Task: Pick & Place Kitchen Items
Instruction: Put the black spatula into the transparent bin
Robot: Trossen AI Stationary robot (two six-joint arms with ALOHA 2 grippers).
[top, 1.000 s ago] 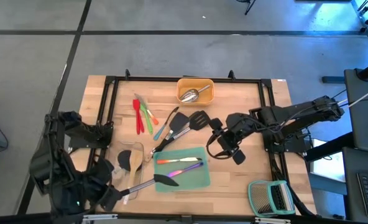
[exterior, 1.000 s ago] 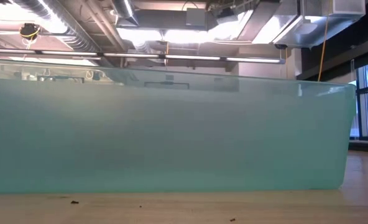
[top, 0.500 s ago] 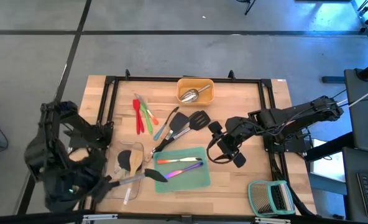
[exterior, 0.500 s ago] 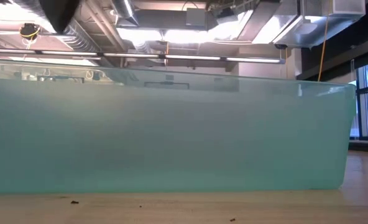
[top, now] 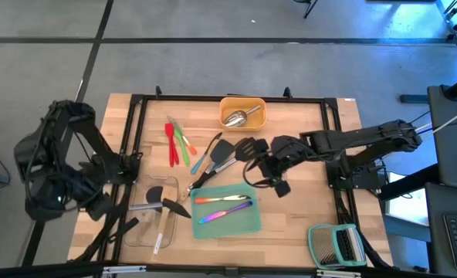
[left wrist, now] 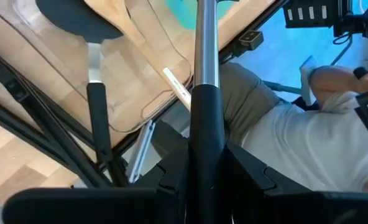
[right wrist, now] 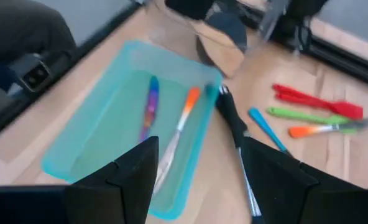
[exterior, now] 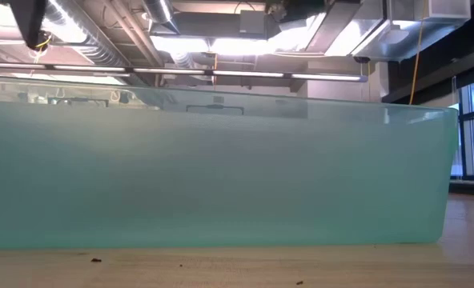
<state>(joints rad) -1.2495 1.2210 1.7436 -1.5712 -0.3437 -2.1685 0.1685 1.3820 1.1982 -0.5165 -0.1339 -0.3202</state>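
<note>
The long black spatula with a steel shaft (top: 153,210) is pinched by its handle in my left gripper (left wrist: 199,168), its blade over the clear plastic tray (top: 140,230), just beside the teal tray (top: 248,224) (cutlery inside). My right gripper (top: 263,176), fingers spread, hovers beside that teal tray's far edge.

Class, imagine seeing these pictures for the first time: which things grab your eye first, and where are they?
The teal tray at the table's front, holding two colourful utensils, stands out first. Behind it sits a yellow tray with a steel scoop. The left gripper holds a long utensil handle.
</note>
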